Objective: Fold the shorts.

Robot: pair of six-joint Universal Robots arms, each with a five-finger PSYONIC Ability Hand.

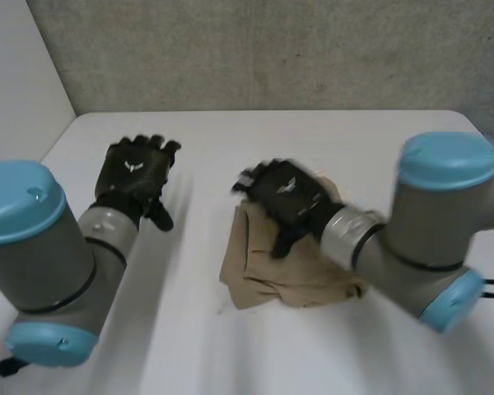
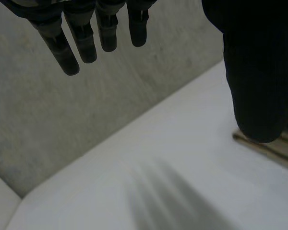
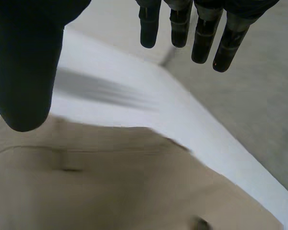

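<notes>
The shorts [image 1: 288, 276] are tan and lie in a rumpled, partly folded heap on the white table [image 1: 354, 140], a bit right of the middle in the head view. The near edge looks bunched up, with a few layers showing, so it's not a neat flat fold.

The right robot hand [image 1: 284, 193] is over the far left part of the shorts. In its own wrist view the fingers [image 3: 204, 38] are straight and a little spread, and the thumb [image 3: 24, 81] sticks out well apart from them. Nothing is pinched, and the cloth just lies flat under the palm. The fingertips point past the far edge of the shorts, over bare table. The palm isn't touching the cloth but is above it.

The left robot hand [image 1: 136, 173] is off to the left over bare table, well apart from the shorts. Same deal in its wrist view: the fingers [image 2: 86, 43] hang straight and relaxed, the thumb [image 2: 257, 96] is off to the side, and it holds nothing. A bit of the shorts' edge peeks out just past that thumb.

A grey wall [image 1: 272, 49] runs behind the table's far edge. Both grey arms with their light-blue caps come in from the near side, one on each side of the shorts.
</notes>
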